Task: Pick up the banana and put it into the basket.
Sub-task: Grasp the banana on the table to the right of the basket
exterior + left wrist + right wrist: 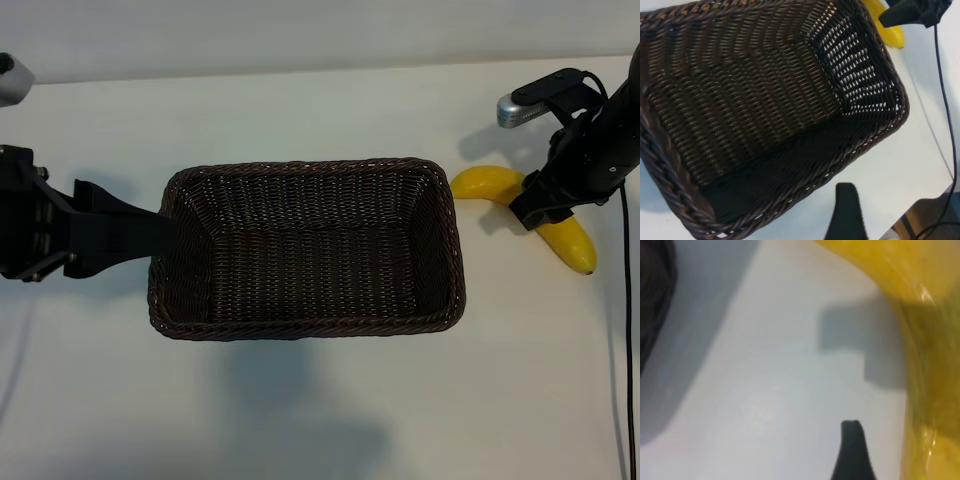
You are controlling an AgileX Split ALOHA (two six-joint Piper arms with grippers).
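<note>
The dark brown wicker basket [310, 325] sits mid-table with nothing in it. Just right of it the yellow banana [485, 183] lies on the white table. My right gripper [540, 205] is down over the banana's middle and hides that part. In the right wrist view one black finger [852, 450] hovers above the table beside the banana [935, 365] with a small gap; the gripper is open. My left gripper [150, 235] is open at the basket's left end; one finger [847, 210] shows outside the basket [880, 135].
A black cable [628, 330] runs down the right side of the table. The table's edge [935, 190] shows in the left wrist view, beyond the basket's corner. The basket's dark wall [655, 290] lies a short way from the right gripper.
</note>
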